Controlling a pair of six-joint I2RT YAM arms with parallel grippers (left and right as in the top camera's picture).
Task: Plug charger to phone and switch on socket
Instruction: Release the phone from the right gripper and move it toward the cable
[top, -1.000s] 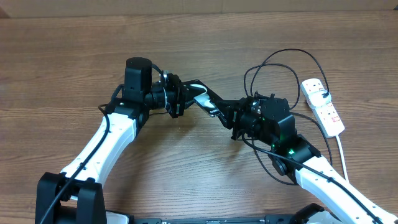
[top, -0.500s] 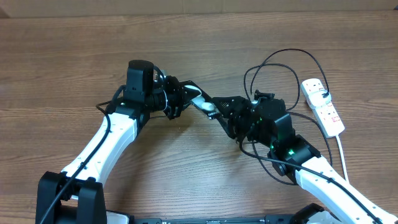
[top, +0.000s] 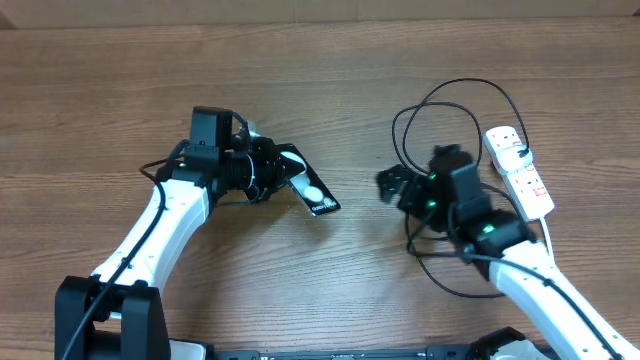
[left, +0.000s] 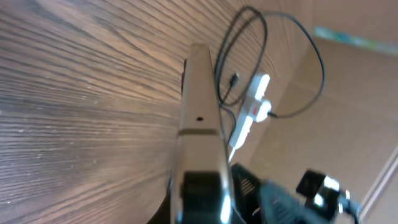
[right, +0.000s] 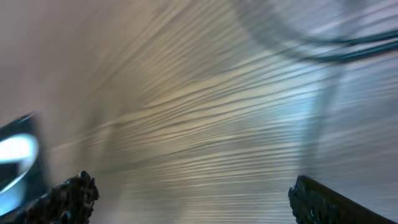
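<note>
L gripper (top: 284, 172) is clamped on the phone (top: 314, 191), which is tilted and seen edge-on in the wrist view. R gripper (top: 390, 185) is spread wide w/ nothing in it, blurred, apart from the phone. Behind it the charger (top: 468, 82) loops on the table (top: 330, 60), next to the socket (top: 520, 168) at far right.

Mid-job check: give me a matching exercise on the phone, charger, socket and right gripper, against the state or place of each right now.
Things:
1. phone
2. charger
3. socket
4. right gripper

States:
a. open, holding nothing
b. white, furthest right
c. clamped in the left gripper
d. black loops lying beside the socket

Pairs: 1-c, 2-d, 3-b, 4-a
</note>
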